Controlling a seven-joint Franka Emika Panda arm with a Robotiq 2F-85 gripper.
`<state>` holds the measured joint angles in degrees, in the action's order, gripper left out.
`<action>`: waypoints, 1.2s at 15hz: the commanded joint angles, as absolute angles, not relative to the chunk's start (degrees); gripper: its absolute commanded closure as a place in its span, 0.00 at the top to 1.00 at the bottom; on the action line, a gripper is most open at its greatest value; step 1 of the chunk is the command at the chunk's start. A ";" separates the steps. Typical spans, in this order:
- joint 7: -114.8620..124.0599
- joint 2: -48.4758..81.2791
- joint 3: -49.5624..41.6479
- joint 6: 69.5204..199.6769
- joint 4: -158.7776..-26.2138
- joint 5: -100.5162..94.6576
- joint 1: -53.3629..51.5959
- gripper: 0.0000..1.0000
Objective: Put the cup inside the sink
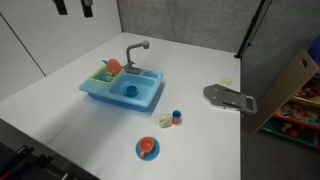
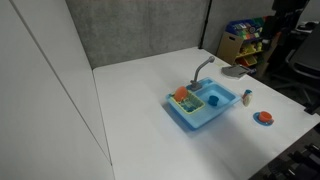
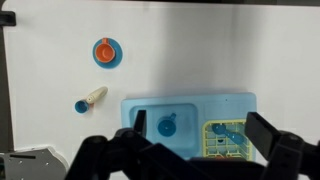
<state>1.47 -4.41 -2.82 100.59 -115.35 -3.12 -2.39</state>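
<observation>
Cup — round, plastic, inside rectangular sink

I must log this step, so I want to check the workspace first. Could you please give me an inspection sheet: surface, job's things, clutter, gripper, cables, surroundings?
Surface: white table, carrying the toys.
Job's things: cup sits inside the basin of the sink.
Clutter: blue plate with orange cup; small blue piece; toys in the sink's rack; grey metal plate at the table edge.
Grippers: gripper open, above the sink, holding nothing.
Cables: thin black cable by the pole at the table's far corner.
Surroundings: shelf of colourful things; grey wall.
</observation>
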 commanded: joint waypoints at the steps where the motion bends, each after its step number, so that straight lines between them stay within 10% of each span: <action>1: -1.94 -7.95 -2.24 96.17 -114.59 -1.53 -1.15 1.00; 18: 4.52 -18.01 -0.83 95.96 -117.03 -2.97 -0.16 1.00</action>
<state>4.71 -18.06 -1.44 96.07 -117.16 -3.16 -0.88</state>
